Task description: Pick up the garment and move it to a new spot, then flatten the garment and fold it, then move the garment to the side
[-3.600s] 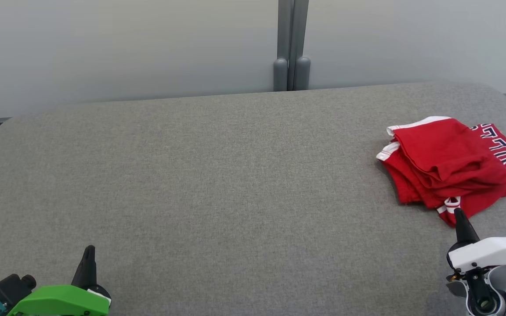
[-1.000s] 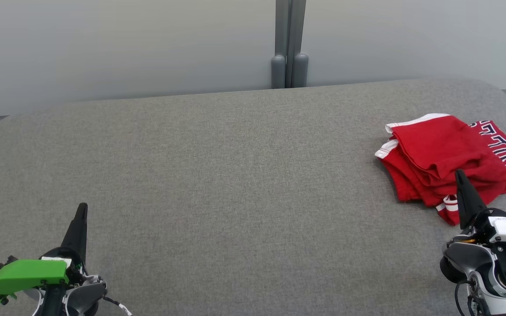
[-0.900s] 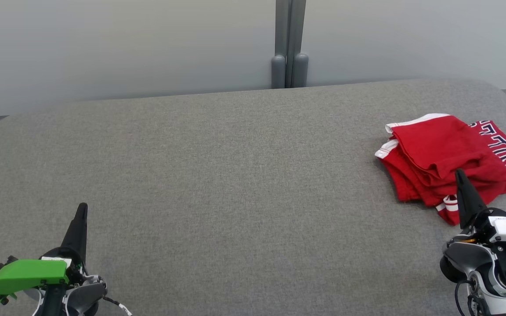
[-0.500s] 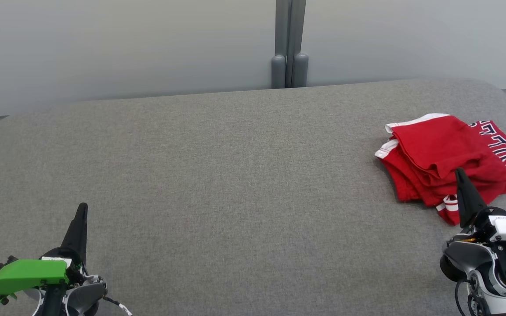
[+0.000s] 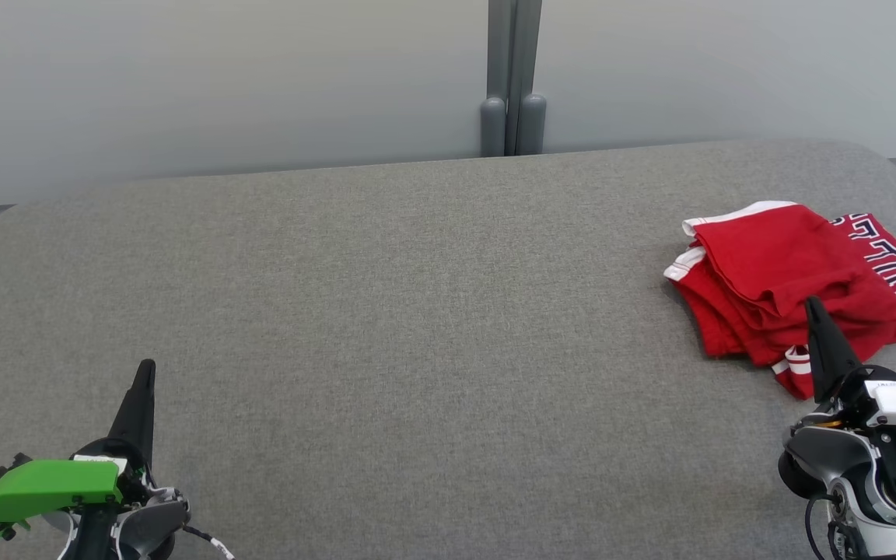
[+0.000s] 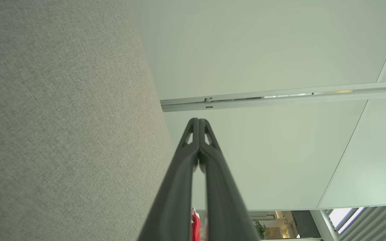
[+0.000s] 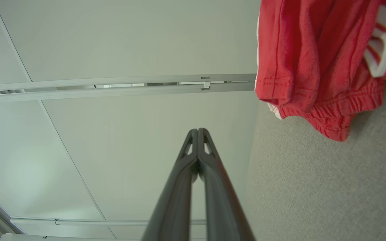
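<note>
At near edge, low-left: left gripper (image 5: 147,367) clenched, empty, well apart from the work and likely just parked. Near right: right gripper (image 5: 810,303) also pressed closed on nothing. Its tip overlaps the garment's (image 5: 782,272) near hem in the head view, but the right wrist view puts the cloth off to one side of the fingers. Garment is red with white trim, folded in a loose stack at the right side of the grey padded surface (image 5: 417,311). My read: fold done, stack set aside. Behind it: pale wall panels (image 5: 222,78), grey post (image 5: 513,78).
</note>
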### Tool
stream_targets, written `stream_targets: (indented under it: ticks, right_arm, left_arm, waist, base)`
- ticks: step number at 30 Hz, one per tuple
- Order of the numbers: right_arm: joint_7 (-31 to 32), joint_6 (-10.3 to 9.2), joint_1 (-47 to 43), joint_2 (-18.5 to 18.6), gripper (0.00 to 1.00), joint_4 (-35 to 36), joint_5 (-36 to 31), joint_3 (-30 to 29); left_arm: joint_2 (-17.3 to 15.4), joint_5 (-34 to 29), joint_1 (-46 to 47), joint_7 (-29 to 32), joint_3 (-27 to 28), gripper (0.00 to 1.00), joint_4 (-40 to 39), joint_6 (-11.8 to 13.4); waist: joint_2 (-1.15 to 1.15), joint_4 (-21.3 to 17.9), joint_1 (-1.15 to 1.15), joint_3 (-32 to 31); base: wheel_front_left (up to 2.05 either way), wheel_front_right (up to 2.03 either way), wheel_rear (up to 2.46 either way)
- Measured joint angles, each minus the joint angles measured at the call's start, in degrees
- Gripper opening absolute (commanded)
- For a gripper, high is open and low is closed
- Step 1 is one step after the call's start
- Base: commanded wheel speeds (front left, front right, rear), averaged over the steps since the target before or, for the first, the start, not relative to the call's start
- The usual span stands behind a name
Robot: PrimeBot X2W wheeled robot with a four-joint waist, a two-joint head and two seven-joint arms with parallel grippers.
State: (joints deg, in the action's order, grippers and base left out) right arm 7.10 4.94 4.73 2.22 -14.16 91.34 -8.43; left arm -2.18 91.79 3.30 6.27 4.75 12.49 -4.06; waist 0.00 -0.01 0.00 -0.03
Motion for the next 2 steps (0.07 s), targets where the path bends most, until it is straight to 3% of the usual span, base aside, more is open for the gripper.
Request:
stream_targets:
  ticks: [2]
  right_arm:
    - [0.0, 0.00, 0.0, 0.0, 0.00, 0.1, 0.0, 0.0]
  left_arm:
    - [0.0, 0.0, 0.0, 0.0, 0.0, 0.00, 0.0, 0.0]
  waist:
    - [0.00, 0.0, 0.00, 0.0]
  base:
    - [0.00, 0.00, 0.00]
